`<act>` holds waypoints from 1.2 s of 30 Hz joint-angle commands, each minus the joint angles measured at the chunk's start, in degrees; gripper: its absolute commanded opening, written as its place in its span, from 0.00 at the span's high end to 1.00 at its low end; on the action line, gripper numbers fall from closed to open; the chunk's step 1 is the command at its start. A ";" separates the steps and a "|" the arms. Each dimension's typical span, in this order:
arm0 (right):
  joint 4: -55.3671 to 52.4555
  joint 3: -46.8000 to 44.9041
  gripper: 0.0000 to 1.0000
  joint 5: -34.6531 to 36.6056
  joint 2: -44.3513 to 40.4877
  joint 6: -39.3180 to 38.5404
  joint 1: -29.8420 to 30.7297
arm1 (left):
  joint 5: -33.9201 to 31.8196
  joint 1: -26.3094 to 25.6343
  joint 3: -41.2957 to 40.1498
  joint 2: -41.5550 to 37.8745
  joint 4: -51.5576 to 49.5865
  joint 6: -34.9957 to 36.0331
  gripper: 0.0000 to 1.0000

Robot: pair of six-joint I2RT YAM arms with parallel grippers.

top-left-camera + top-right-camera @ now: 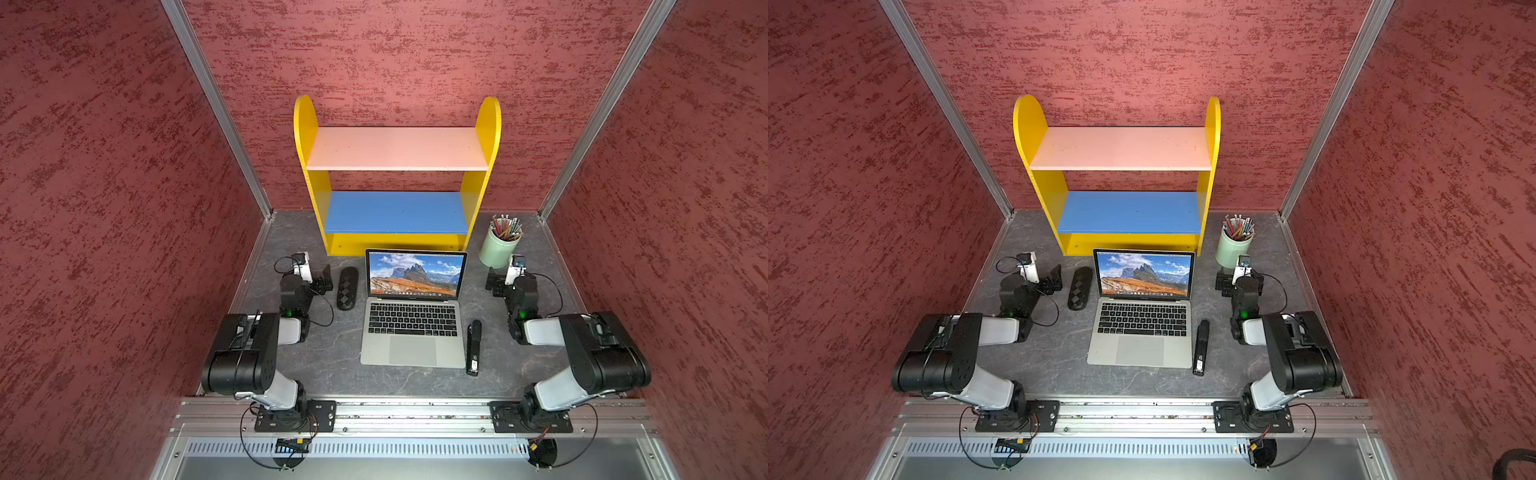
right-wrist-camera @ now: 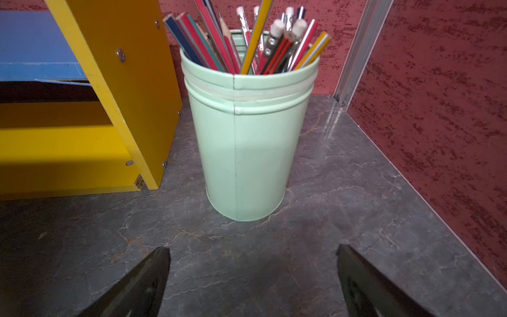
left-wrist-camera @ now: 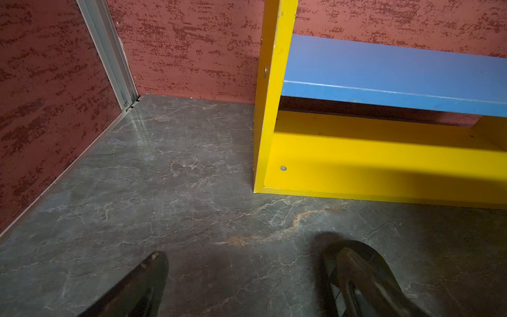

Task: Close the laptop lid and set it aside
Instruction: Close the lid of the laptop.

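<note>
On the left, we are keeping our left gripper [image 3: 244,252] low over the grey stone-look table [image 1: 316,361]. Its jaws are wide apart and holding nothing, and the arm is folded back. Just right of it, the black oval patterned case [image 1: 347,288] is lying flat. In the middle, the thin silver-grey metal laptop [image 1: 413,340] is sitting open, with the picture-screen laptop lid [image 1: 417,274] standing up at the far side. We are thinking it is best to push the lid's top edge slowly toward the near side, missing the long black stapler [image 1: 473,347] just beside the laptop's right edge. On the right, our right gripper [image 2: 253,248] is facing the mint-green metal cup of pencils [image 2: 247,142], also wide and empty, with its arm folded too.
</note>
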 commanded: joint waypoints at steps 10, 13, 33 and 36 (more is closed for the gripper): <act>1.76 0.62 0.02 -0.70 -0.29 0.35 -0.30 | 0.53 0.02 0.98 0.24 -0.33 0.87 0.00; 1.74 0.67 0.02 -0.74 -0.26 0.38 -0.35 | 0.86 0.20 0.98 0.27 -0.38 0.89 0.00; -47.08 20.30 0.02 -10.55 -25.98 17.80 -0.26 | -13.64 -7.27 4.67 -25.53 -25.73 -6.58 0.00; -58.91 26.85 0.01 -13.18 -25.32 27.42 -0.30 | -14.90 -5.87 6.96 -31.32 -37.96 -19.56 0.00</act>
